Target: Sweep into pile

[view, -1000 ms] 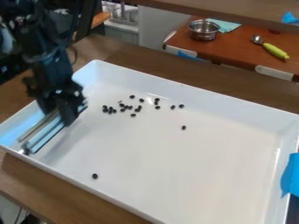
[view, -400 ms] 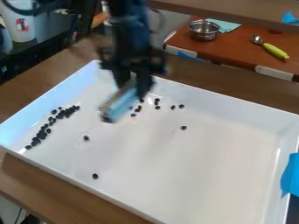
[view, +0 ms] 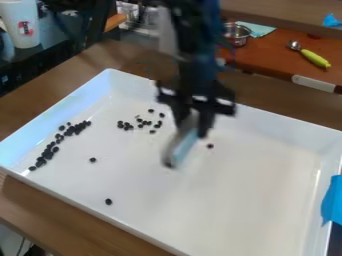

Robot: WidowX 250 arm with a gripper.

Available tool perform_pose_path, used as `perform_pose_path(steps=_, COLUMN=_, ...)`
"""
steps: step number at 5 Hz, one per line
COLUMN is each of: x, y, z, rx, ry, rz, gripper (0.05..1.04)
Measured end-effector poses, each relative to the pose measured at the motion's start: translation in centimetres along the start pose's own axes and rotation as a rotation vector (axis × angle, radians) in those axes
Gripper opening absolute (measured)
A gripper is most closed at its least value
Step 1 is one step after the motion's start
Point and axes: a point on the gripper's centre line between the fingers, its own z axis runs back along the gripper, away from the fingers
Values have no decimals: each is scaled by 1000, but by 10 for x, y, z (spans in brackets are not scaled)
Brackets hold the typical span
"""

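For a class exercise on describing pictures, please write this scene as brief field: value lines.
container: white tray
tool: sweeper, held by the end effector over the tray
band: dark pieces along the picture-left wall
looser cluster: more pieces, between band and sweeper
strays: one picture-right of the sweeper, two towards the lower left
status: not one pile

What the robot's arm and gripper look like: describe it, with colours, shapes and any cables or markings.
The arm is black with a dark bluish sheen down one side, thick and bulky. The gripper is black too: a wide, jagged-edged crosspiece above two narrow, dark jaws. I can't make out any markings or cables for certain.
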Motion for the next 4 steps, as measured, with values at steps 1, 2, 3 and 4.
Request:
perform_pose_path(steps=1, x=-2, y=-21, z=-20, rx=11, ry=7, rz=-24, gripper=379)
perform_pose_path(steps=2, x=18, y=-30, z=-29, rx=11, ry=-21, rz=-9, gripper=379)
perform_pose_path(steps=3, x=24, y=-36, z=-41, rx=14, ry=-16, rz=-15, gripper=379)
perform_pose_path(steps=4, x=36, y=-36, z=-50, rx=17, ry=-18, rz=-8, gripper=379)
